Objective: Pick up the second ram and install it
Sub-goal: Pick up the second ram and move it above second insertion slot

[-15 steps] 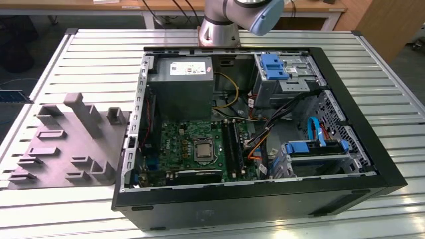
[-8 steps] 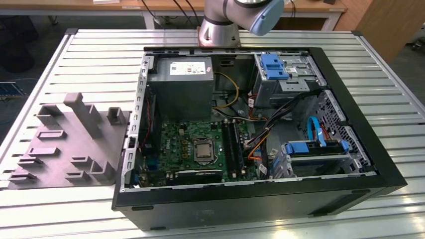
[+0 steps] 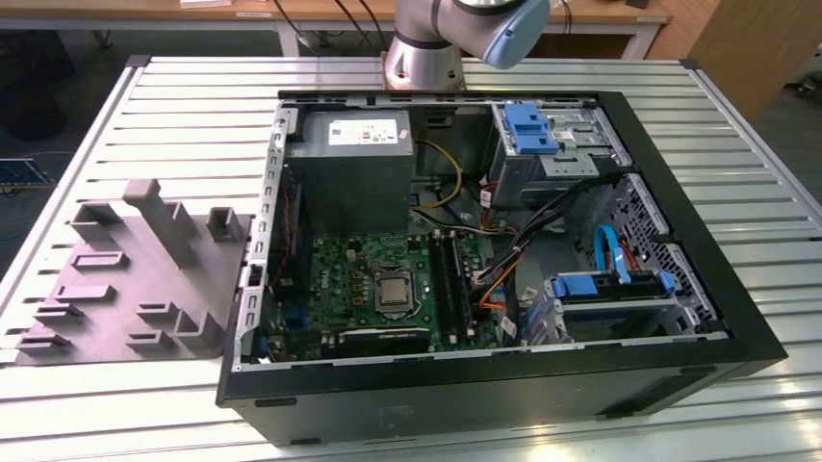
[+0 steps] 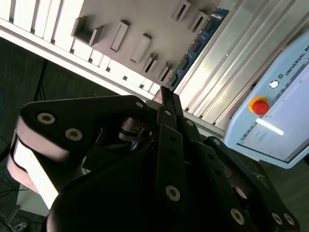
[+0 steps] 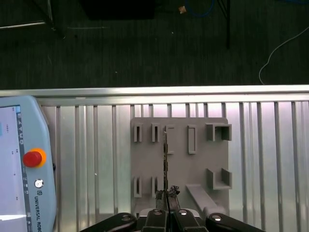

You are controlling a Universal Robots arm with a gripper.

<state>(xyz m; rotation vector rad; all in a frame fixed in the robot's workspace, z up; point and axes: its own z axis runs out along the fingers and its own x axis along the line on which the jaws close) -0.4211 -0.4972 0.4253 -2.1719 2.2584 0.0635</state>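
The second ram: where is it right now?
In both wrist views the second ram sticks out from the tips of the shut gripper, held above the grey slotted holder on the ribbed metal table.

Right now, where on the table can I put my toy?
Bare table slats lie between the grey fixture tray and the arm's base, and beyond the computer case on the exterior view's right. The tray holds the second ram on edge; the case is crowded with cables and a motherboard.
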